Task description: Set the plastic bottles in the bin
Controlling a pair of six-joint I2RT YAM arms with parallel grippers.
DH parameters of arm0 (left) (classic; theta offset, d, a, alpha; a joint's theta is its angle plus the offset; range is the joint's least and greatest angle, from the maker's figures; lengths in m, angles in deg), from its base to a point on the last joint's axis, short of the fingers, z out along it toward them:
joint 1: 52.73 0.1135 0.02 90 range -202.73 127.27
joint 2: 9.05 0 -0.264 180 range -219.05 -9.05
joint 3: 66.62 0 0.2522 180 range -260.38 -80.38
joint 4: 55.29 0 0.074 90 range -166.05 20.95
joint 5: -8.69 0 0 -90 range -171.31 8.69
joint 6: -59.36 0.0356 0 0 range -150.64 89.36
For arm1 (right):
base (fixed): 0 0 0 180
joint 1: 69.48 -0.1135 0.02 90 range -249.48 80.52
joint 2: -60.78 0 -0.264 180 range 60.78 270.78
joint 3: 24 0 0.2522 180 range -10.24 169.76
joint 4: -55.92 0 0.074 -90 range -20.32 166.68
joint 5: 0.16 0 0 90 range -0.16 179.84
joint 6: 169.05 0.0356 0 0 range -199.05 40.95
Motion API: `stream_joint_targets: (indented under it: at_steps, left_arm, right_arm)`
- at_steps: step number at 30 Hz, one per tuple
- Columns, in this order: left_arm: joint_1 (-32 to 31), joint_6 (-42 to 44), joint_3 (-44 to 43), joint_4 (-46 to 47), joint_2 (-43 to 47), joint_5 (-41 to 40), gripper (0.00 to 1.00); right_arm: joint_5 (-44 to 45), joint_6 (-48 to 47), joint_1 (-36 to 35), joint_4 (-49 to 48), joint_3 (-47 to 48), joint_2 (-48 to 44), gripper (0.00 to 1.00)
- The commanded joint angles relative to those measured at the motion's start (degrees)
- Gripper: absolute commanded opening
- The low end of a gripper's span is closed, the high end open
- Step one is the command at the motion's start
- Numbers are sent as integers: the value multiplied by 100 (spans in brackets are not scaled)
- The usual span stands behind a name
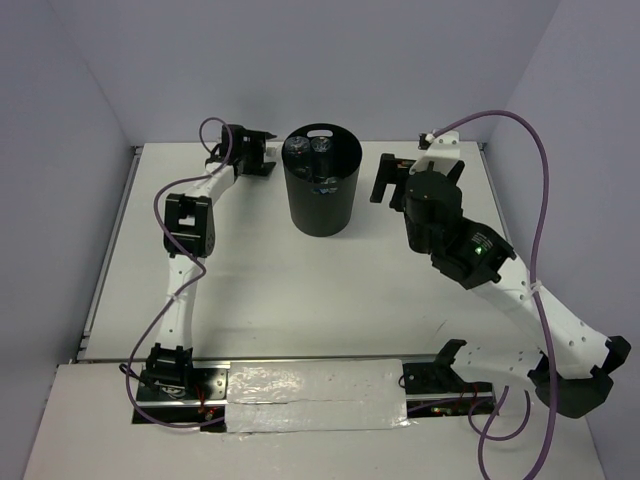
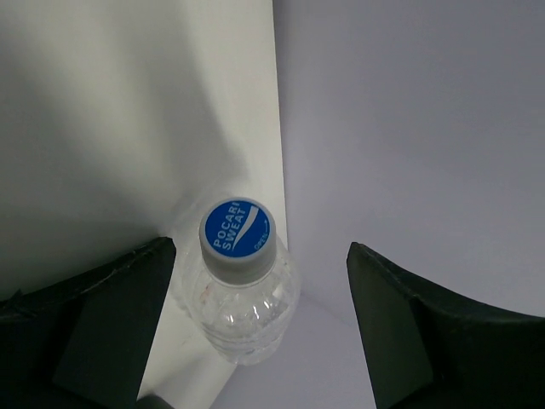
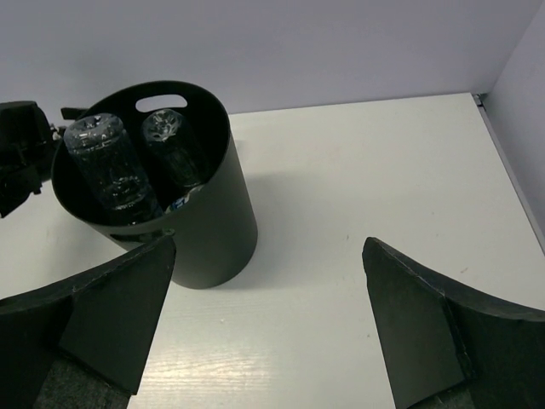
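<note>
Sitting between parted left gripper [image 2: 258, 271] fingers [image 2: 111, 319]: bottle [image 2: 242, 294]

A white matte rectangular worktop [image 1: 300, 290] stands enclosed by plain pale lavender-grey walls [image 1: 400, 60] at its back and both sides. Soft, even light leaves only faint shadows. A strip of shiny silver tape [image 1: 315, 395] runs along the near edge.

Robot lab test cell.
A white table [image 1: 300, 290] is boxed in by plain pale walls [image 1: 330, 60] on its left, far and right sides. A left arm [image 1: 185, 225] and a right arm [image 1: 470, 250], white and black, are mounted at its near edge beside strips of silver tape [image 1: 320, 390]. Loose purple cables [image 1: 545, 200] trail from them, and a black bin [image 1: 322, 205] stands far centre.
</note>
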Motion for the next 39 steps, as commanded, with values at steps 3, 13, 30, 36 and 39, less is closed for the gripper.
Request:
stream_joint_targets:
  at_steps: [3, 13, 30, 36, 39]
  left_arm:
    - [-62, -243, -286, 45, -324, -463, 94]
    - [-115, -296, -199, 115, -421, -499, 74]
    - [245, 1074, 891, 248, 2170, -999, 29]
    - [404, 3257, 348, -681, 3453, -1474, 28]
    - [413, 4541, 494, -817, 4244, -1475, 28]
  right_arm:
    - [26, 50, 27, -19, -70, 93, 98]
    - [-53, 85, 80, -36, -70, 225, 98]
    - [-106, 507, 80, 201, -184, -188, 98]
    - [-18, 551, 80, 271, -325, -592, 98]
    - [79, 577, 54, 324, -360, -733, 97]
